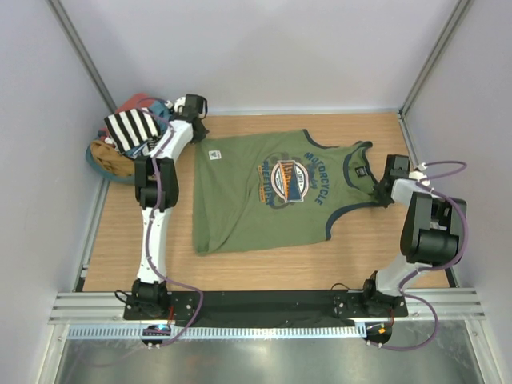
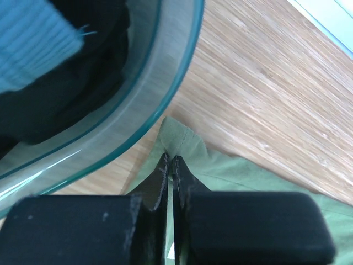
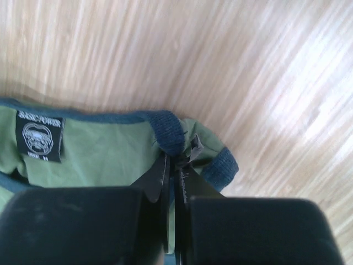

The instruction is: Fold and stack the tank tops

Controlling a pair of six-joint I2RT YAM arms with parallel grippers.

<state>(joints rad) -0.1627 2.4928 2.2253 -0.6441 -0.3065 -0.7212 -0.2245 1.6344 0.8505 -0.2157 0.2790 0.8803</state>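
The olive green tank top [image 1: 264, 192] lies spread flat on the wooden table, hem to the left and straps to the right, print facing up. My left gripper [image 1: 198, 132] is shut on its far hem corner [image 2: 176, 135], right beside the basin; the fingers [image 2: 160, 176] pinch the green cloth [image 2: 248, 176]. At the right, my right gripper [image 1: 378, 189] is shut on the near shoulder strap, its jaws closed over the dark blue trim [image 3: 168, 130] of the green cloth [image 3: 94, 154]. The black-and-white striped tank top [image 1: 132, 128] lies on the pile in the basin.
A teal-rimmed basin [image 1: 96, 160] at the far left corner holds several garments, among them a light blue one [image 2: 33, 44]; its rim [image 2: 165, 72] curves close to my left fingers. White walls enclose the table on three sides. A black label [image 3: 38, 135] sits inside the neckline.
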